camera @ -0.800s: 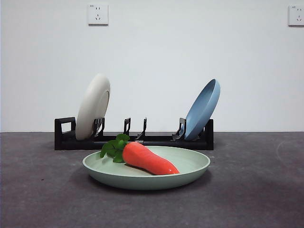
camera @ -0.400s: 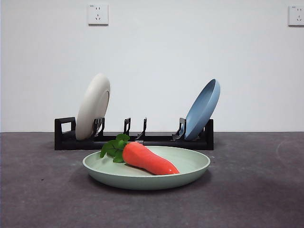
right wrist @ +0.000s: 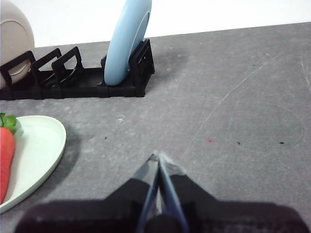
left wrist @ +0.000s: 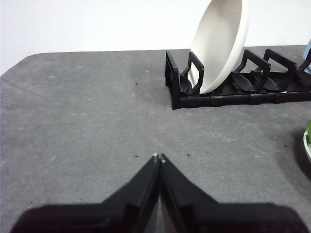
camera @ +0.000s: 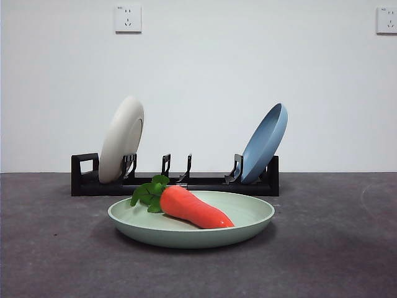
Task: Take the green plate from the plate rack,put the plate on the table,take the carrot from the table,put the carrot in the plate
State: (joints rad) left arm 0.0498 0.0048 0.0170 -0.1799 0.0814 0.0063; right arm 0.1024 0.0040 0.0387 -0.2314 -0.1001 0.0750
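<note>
The green plate (camera: 248, 214) lies flat on the dark grey table (camera: 56, 248) in front of the plate rack (camera: 205, 184). In it rests the carrot (camera: 192, 208), orange-red, its green leaves toward the left. The right wrist view shows the plate's edge (right wrist: 41, 145) and part of the carrot (right wrist: 6, 155). Both grippers hang back over bare table, away from the plate: my left gripper (left wrist: 158, 157) is shut with nothing in it, and my right gripper (right wrist: 157, 156) is likewise shut and holds nothing. Neither arm appears in the front view.
A cream-white plate (camera: 121, 139) stands in the rack's left end and a blue plate (camera: 265, 143) leans in its right end; the middle slots hold nothing. The white wall behind carries two sockets (camera: 128, 18).
</note>
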